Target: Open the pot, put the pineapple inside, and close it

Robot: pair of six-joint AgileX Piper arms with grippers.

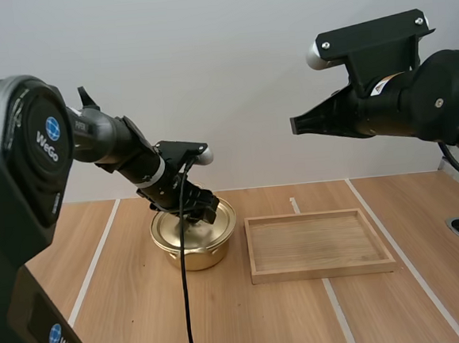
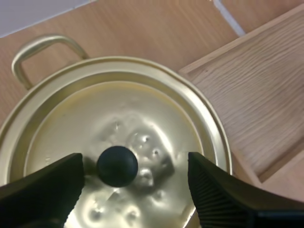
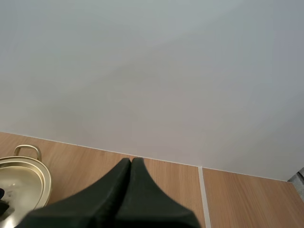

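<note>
Gold pot point(image 1: 195, 236), lid point(image 2: 156, 109) on, left gripper point(image 2: 135, 166) spread over the knob point(image 2: 117, 166).
Seated flat on the pot, the lid has its black knob between the two open fingers point(image 2: 209, 190), neither of them touching it. The knob lies closer to the finger away from the wooden tray point(image 1: 325, 271), so the gap on the tray side is wider. I judge no pinch is coming: the lid is already on, and the open gripper should next lift away from it. Whether the tips are still level with the knob I cannot tell. The left arm is plainly the nearer one; my right gripper point(image 1: 296, 125) hangs high, well apart from the pot on the far side of the tray, fingers pressed together into one wedge.
</note>
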